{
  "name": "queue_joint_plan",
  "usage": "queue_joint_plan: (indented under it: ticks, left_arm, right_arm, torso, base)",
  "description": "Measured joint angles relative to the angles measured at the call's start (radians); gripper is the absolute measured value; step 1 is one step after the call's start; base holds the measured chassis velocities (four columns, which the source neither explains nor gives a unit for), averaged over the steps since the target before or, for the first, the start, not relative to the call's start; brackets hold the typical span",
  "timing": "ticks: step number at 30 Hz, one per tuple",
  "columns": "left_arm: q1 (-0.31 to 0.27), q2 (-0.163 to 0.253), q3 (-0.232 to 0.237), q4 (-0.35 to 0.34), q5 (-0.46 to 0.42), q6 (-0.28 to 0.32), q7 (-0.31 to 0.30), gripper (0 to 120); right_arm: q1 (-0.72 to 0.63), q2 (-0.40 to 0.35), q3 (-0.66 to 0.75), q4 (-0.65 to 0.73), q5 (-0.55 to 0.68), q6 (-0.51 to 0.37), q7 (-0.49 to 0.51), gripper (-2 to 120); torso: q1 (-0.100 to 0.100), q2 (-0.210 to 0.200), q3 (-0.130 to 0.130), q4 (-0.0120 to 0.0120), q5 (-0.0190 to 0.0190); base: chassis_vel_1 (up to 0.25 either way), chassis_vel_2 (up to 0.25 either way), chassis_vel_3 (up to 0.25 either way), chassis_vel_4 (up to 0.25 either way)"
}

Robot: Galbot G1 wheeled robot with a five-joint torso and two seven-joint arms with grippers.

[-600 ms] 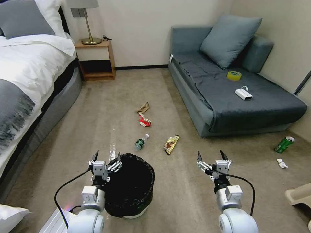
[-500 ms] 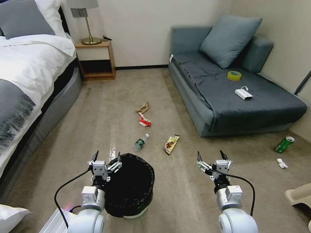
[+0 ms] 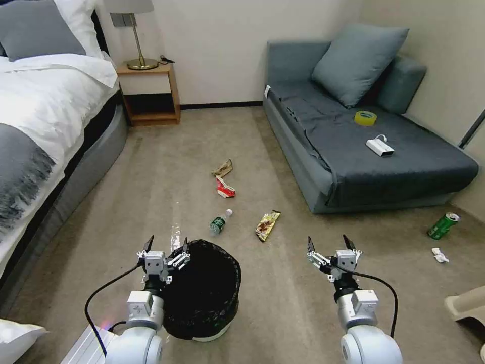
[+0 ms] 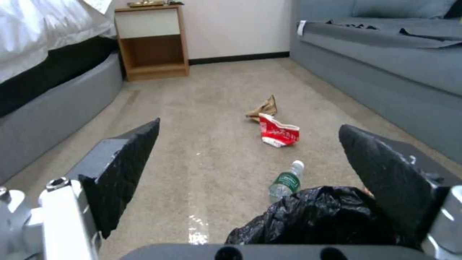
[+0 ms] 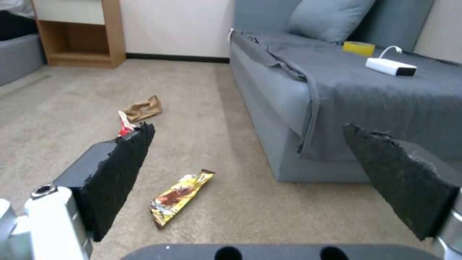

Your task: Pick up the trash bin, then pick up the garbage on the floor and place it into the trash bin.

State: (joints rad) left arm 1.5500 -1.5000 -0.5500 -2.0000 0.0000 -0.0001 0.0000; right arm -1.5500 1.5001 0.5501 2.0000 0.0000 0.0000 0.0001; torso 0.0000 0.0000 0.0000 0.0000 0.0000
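Overall, the room holds a bed (image 3: 45, 116) at nine to ten o'clock and a grey sofa (image 3: 353, 146) at one to two o'clock, with beige carpet (image 3: 166, 172) between them and a wooden nightstand (image 3: 149, 93) against the far wall at eleven o'clock.

Trash bin (image 3: 204, 290): stands upright on the carpet directly before the robot, slightly toward seven o'clock, black bag folded over its rim, white body visible at the base.

Left gripper (image 3: 165, 246): poised at the bin's ten o'clock edge, jaws spread wide. One finger stands over the bag rim, the other outside it; contact with the bag cannot be confirmed.

Right gripper (image 3: 328, 242): held over bare carpet at five o'clock, jaws spread wide, nothing between them.

Garbage, all on the floor beyond the bin:
- clear bottle (image 3: 221, 222), green label, lying just past the bin's rim at twelve o'clock;
- gold-brown snack wrapper (image 3: 267, 225), beside the bottle toward one o'clock;
- red-and-white carton (image 3: 225, 188), crushed, farther out at twelve o'clock;
- tan paper scrap (image 3: 222, 168), just beyond the carton;
- green can (image 3: 443, 225) and small white scrap (image 3: 439, 255), well apart at three o'clock.

Sofa seat: yellow tape roll (image 3: 365, 118) and white box (image 3: 380, 147) with cord.
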Motion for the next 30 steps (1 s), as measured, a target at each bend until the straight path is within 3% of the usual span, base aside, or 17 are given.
queue_joint_plan:
  ticks: [30]
  left_arm:
    - [0.005, 0.0, 0.001, -0.001, -0.002, 0.0, -0.005, 100]
  right_arm:
    - [-0.001, 0.0, 0.0, 0.0, 0.0, 0.0, 0.001, 100]
  torso:
    - [0.0, 0.0, 0.0, 0.0, 0.0]
  base:
    - [0.0, 0.0, 0.0, 0.0]
